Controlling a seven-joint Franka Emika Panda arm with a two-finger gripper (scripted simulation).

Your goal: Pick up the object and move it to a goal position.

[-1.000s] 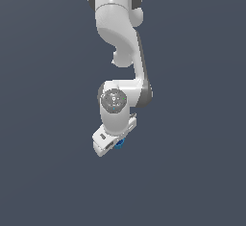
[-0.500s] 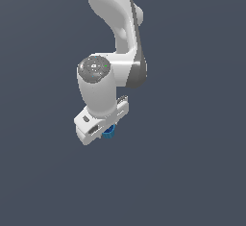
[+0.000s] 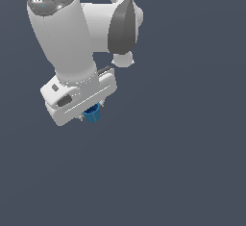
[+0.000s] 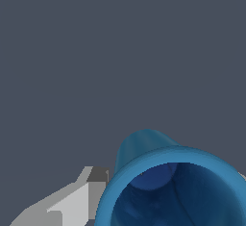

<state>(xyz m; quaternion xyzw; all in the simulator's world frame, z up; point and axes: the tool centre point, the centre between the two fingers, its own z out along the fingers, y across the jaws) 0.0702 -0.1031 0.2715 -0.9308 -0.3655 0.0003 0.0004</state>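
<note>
- Gripper (image 3: 91, 116): white, fingers mostly hidden under the hand body; closed onto the blue cup, one grey-white finger (image 4: 72, 201) pressed against the cup's side in the wrist view.
- Blue cup (image 3: 92, 115): small, tapered, round rim, darker hollow inside (image 4: 173, 191); held beneath the gripper, at the exterior view's left of centre.
- Arm (image 3: 67, 37): white with a dark grey joint, rising behind.
- Background (image 3: 192, 162): plain dark grey-blue.

I see flat, even simulator light on a plain dark grey backdrop, with no cast shadows or glare. Edges look jagged and slightly soft, and the blue cup (image 4: 175, 186) is shaded darker inside.
</note>
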